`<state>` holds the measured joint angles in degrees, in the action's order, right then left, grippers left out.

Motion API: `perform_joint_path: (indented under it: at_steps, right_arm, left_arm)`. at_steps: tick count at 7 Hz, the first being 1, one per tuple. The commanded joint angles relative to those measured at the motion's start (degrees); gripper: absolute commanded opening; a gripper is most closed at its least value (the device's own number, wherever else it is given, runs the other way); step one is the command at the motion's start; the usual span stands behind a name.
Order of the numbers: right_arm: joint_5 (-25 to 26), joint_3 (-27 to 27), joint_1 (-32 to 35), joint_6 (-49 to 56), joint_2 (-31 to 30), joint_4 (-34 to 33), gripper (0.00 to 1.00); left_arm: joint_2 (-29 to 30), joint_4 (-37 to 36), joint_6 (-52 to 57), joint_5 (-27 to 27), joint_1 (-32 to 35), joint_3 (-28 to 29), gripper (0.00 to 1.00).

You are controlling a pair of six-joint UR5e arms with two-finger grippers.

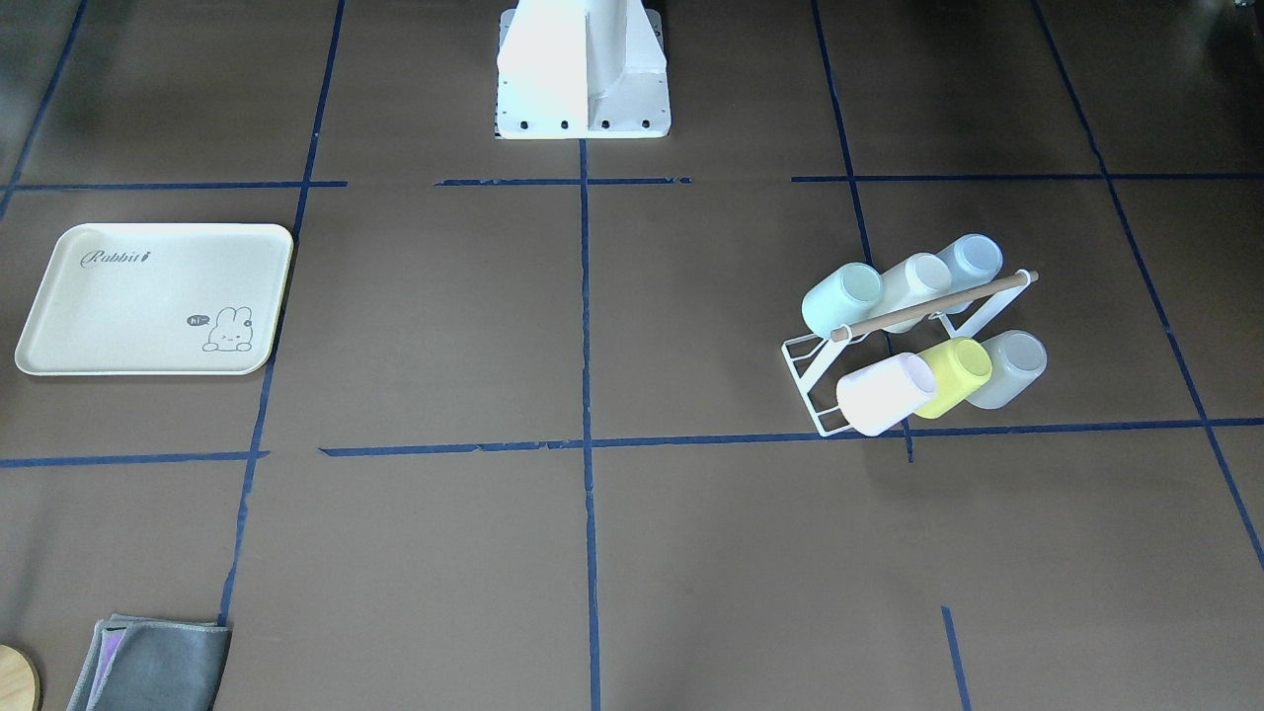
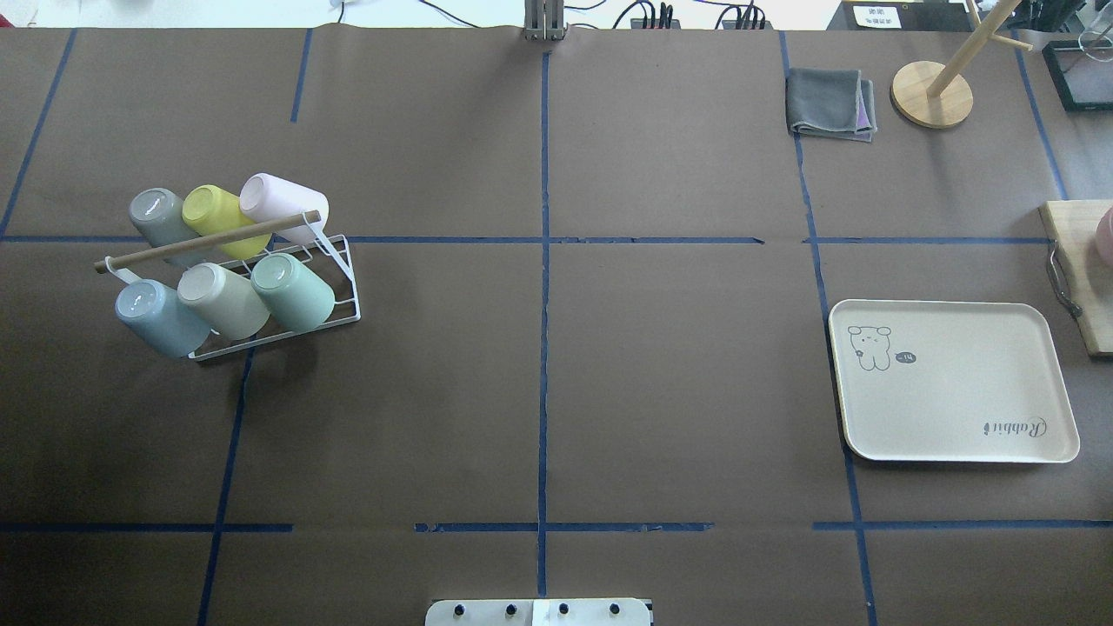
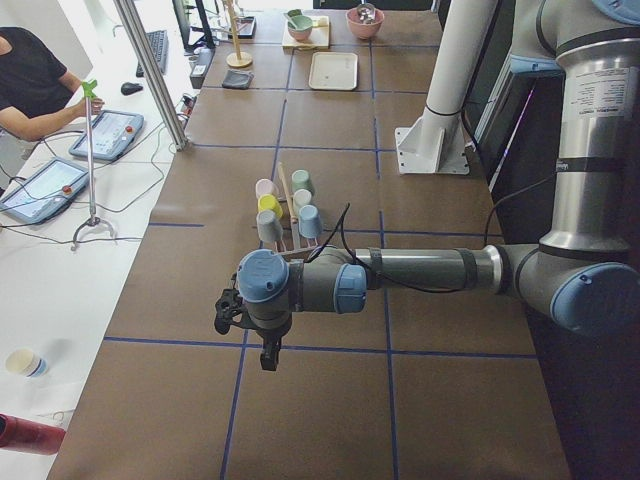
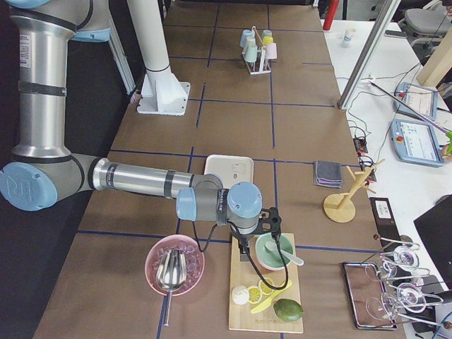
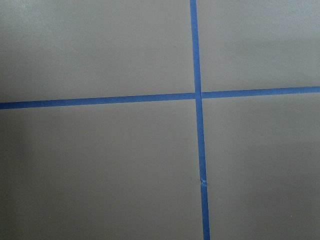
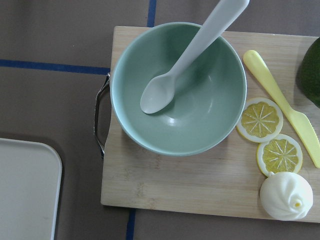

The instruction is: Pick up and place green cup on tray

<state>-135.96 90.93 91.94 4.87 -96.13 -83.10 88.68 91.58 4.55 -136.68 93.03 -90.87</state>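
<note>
Overhead exterior: green cup leans on the white wire rack at left; tray lies well apart at right. Left end effector and right end effector appear only in side views, so I cannot tell whether they are open or closed.

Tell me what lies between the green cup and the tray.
In the overhead view, only brown table paper crossed by blue tape lines lies between the green cup and the tray. No object stands there.
</note>
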Motion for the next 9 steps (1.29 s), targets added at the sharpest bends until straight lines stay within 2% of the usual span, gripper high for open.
perform_joint_path:
  at_steps: [1, 6, 7, 8, 9]
  right_arm:
    - [-1.31, -0.22, -0.53, -3.26, -0.02, 0.57, 1.00]
    - [-2.37, 8.20, -5.45, -12.75, -4.06, 0.65, 0.99]
    - [-2.20, 8.91, -7.11, -16.26, -5.46, 4.22, 0.99]
    - [-1.59, 8.66, -10.26, -25.96, -9.04, 16.35, 0.99]
    - [-1.06, 8.39, -14.38, -35.45, -10.64, 25.00, 0.99]
  left_arm:
    - [0.00, 0.00, -0.07, 0.01, 0.05, -0.36, 1.00]
    - [-1.05, 0.17, -0.07, -0.08, 0.05, -1.50, 1.00]
    - [-1.84, 0.17, -0.07, -0.08, -0.04, -2.46, 1.00]
    - [-1.93, 0.17, -0.07, -0.08, -0.04, -2.56, 1.00]
    - [-1.85, 0.17, -0.07, 0.01, -0.04, -2.47, 1.00]
